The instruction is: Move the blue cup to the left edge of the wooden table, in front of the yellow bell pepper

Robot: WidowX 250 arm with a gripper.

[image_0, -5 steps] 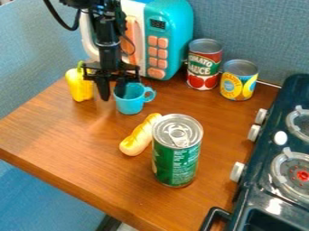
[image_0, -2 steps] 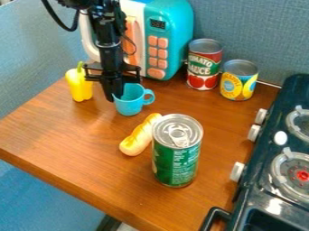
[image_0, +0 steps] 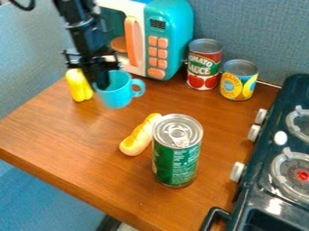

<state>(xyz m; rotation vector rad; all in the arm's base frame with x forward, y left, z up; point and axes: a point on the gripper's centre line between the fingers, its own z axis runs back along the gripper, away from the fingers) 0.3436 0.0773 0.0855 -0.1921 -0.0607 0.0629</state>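
Blue cup (image_0: 119, 95), slightly tilted, wall in the pincer (image_0: 100, 85)

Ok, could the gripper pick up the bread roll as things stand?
Probably not: the gripper seems to have the blue cup pinched at its rim. The bread roll lies open from above, beside the green can.

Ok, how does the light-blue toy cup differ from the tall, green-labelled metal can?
The light-blue toy cup is open-topped with a side handle; the green-labelled metal can has a closed silver lid with a pull tab, no handle. The cup is squat, the can taller. The cup is gripped at its rim by the black gripper; the can stands upright on the brown wooden table, untouched. Both are round-bodied.
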